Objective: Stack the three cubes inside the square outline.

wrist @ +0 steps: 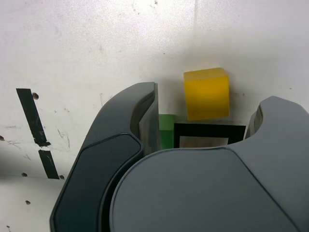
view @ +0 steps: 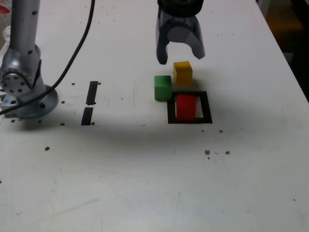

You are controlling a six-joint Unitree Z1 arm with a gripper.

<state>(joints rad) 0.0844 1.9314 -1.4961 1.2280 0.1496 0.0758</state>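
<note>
Your hand (view: 179, 57) hung over the counter (view: 145, 183), toward its far edge. Its two fingers (view: 161, 53) were spread wide apart, pointing down, and they held nothing. In the wrist view the fingers (wrist: 140, 116) stood on either side of the yellow cube (wrist: 206, 93), with clear space on both sides of it.

The yellow cube (view: 182, 72) sat on the counter just under the hand, not touching it. It was just past the far side of the square (view: 206, 107), outside the tape.

The green cube (view: 162, 87) sat right beside the yellow one, on the exterior view's left, and a bit nearer to you. It stood at the square's far corner on that side, outside the tape. You could not tell if the two cubes touched. In the wrist view only a thin slice of the green cube (wrist: 167, 126) showed past a finger.

The red cube (view: 186, 107) sat inside the square, flat on the counter, with nothing on top of it.

Two short strips of black tape (view: 90, 102) lay end to end toward the exterior view's left side, well apart from the cubes. The arm's round base (view: 24, 94) stood near the counter's edge on that side, and a black cable (view: 79, 46) ran past it. Small dark specks (view: 207, 152) dotted the counter.
</note>
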